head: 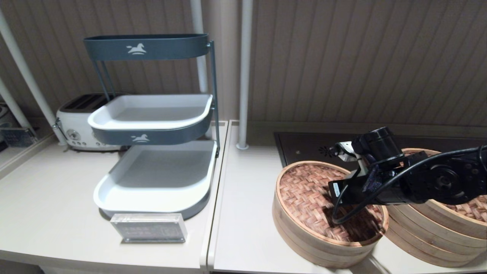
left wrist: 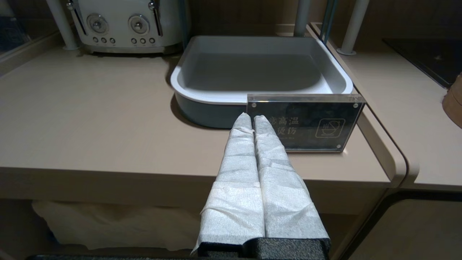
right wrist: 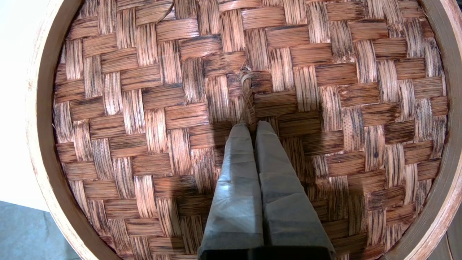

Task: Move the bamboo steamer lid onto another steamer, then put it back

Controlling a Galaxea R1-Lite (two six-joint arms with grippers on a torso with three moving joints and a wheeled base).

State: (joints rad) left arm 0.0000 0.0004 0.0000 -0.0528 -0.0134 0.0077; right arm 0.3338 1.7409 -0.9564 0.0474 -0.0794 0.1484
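Note:
The bamboo steamer lid (head: 308,190) has a reddish-brown woven top and a pale rim. It lies on a low steamer at the right of the counter. My right gripper (right wrist: 252,124) is over its middle, shut, with the tips pinching one end of the small dark centre loop (right wrist: 247,90). In the head view the wrist hides those fingers. The taller steamer (head: 437,236) of stacked pale rings stands just right of it, behind my right arm, with its own woven lid (head: 471,207) on. My left gripper (left wrist: 252,117) is shut and empty, parked low before the counter's front edge.
A three-tier grey and white tray rack (head: 156,182) stands mid-counter with a clear acrylic sign (head: 149,227) before it. A white toaster (head: 81,121) sits at the back left. A black hob (head: 304,146) lies behind the steamers, and white poles (head: 243,76) rise at the back.

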